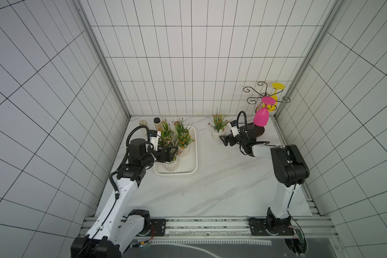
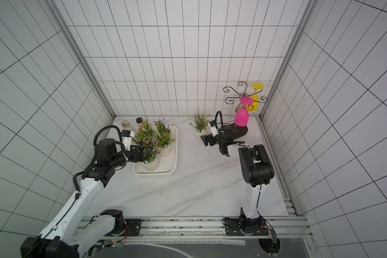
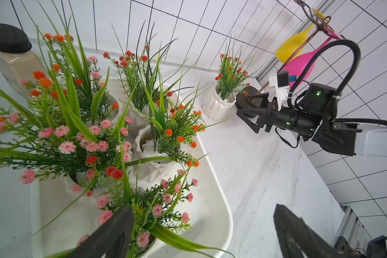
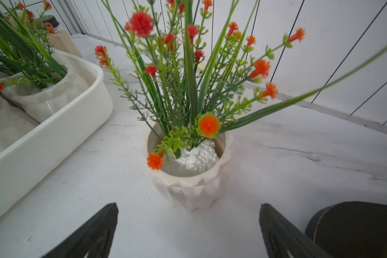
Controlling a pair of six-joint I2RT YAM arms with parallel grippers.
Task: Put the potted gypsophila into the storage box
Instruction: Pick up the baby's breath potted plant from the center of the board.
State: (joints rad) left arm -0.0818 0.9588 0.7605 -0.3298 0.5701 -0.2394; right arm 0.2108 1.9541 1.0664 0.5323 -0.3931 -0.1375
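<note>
- L end effector [image 1: 173, 153] wide open, empty, above gypsophila pots [image 1: 184, 149] inside storage box [image 1: 196, 154].
- R end effector [image 1: 223, 141] wide open, empty, just short of lone gypsophila pot [image 1: 217, 134] on worktop [image 1: 221, 178].

No legible text, brand or number seen anywhere. Faint marking on the left arm's wrist camera [image 1: 152, 140]: too small to read.

**Both grippers wide open**

My left gripper [image 1: 173, 154] points across toward my right one, fingers spread wide. My right gripper [image 1: 223, 141] points back toward my left, fingers just as wide. Both arms reach forward.
</note>
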